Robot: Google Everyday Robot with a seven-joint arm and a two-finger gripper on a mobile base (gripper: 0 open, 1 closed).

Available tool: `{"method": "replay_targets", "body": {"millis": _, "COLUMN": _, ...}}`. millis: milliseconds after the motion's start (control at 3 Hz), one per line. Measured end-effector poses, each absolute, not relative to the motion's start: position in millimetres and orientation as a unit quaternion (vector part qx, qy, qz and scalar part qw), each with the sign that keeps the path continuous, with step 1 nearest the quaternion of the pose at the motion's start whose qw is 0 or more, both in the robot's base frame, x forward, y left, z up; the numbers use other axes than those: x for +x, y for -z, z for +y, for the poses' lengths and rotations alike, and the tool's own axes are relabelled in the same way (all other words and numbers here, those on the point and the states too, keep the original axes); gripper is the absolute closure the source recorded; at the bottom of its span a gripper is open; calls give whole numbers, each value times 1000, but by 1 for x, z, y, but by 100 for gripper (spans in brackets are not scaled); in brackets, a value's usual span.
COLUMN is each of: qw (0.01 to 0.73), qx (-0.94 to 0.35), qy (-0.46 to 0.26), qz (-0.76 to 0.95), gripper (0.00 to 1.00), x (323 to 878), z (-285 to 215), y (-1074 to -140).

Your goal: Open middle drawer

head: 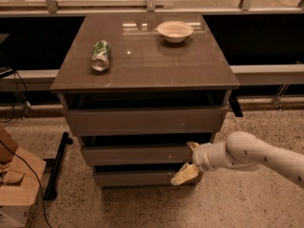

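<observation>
- Camera view: the gripper [188,161] hovers at the right end of the middle drawer [137,155], the second front down on the cabinet [142,75]. Its jaws are spread and clamp nothing.
- Step, I'd judge: finding purchase on the drawer, which looks shut or nearly so.
- Next: catch its top lip, then pull straight outward.

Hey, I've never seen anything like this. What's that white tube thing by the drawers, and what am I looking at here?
That white tube is a robot's arm, reaching in from the right. Its claw, two pale fingers spread open, sits at the right end of the middle drawer and holds nothing. One camera looks down at the front of a three-drawer cabinet. On its top are a green can, lying on its side, and a pale bowl, upright.
</observation>
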State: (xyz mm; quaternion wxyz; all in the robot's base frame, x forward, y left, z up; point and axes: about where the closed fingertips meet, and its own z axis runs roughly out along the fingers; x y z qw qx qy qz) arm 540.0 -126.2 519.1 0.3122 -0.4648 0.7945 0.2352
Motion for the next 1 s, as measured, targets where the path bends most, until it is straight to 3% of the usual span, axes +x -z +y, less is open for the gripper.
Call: {"method": "replay_targets", "body": {"millis": 1000, "qw": 292, "qx": -447, "qy": -275, "qz": 800, "gripper": 0, "x": 605, "z": -137, "y": -448}}
